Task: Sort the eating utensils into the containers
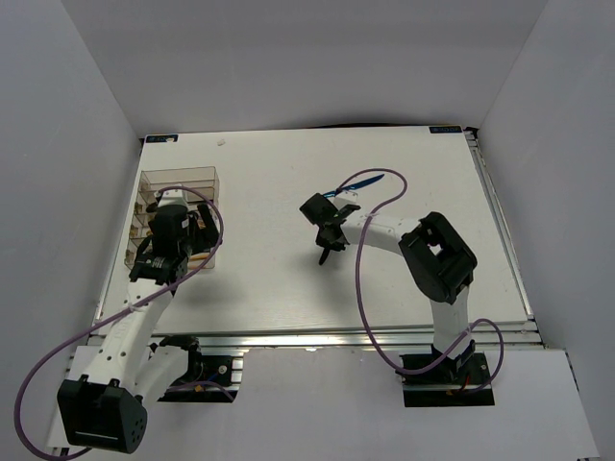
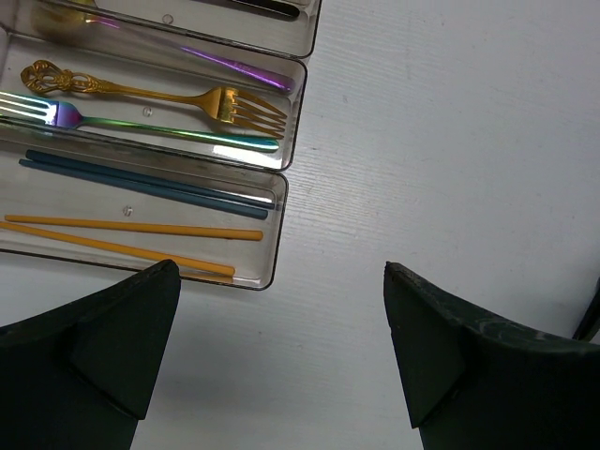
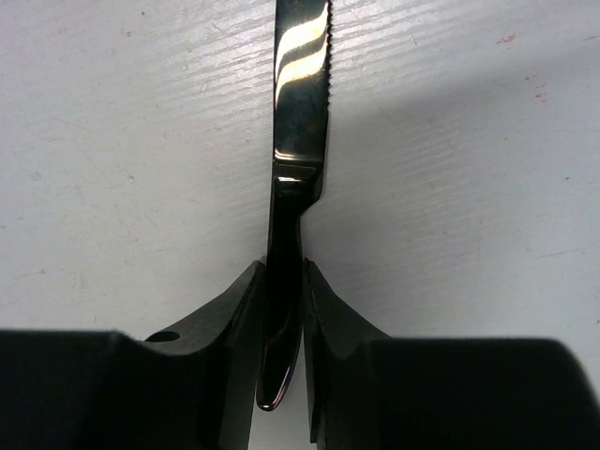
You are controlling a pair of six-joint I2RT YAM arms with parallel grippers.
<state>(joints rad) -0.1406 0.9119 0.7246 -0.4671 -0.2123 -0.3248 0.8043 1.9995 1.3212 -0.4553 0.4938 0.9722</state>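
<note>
Utensils already lie inside the organiser (image 1: pixel 181 179), which stands at the left side of the table (image 1: pixel 288 288). In the left wrist view one compartment holds a gold fork (image 2: pixel 159 94) and a rainbow fork (image 2: pixel 141 127) side by side, with their tines pointing opposite ways. The next compartment holds two blue-grey chopsticks (image 2: pixel 141 178) and two orange chopsticks (image 2: pixel 131 234). The compartment with the forks also shows a purple iridescent handle (image 2: pixel 239 67); what kind of piece it is, I cannot tell.

The left gripper (image 2: pixel 281 281) hangs just beside the end of the organiser, over bare table, with its fingers (image 2: pixel 112 347) spread wide and nothing between them.

The right gripper (image 3: pixel 281 328) is well apart from the organiser, to its right, near the middle of the table. Its fingers are pressed together on the handle of a dark knife (image 3: pixel 300 94), whose serrated blade points away from the wrist, above the white surface. A blue knife (image 1: pixel 370 180) lies on the table still farther from the organiser, beyond the right gripper.
</note>
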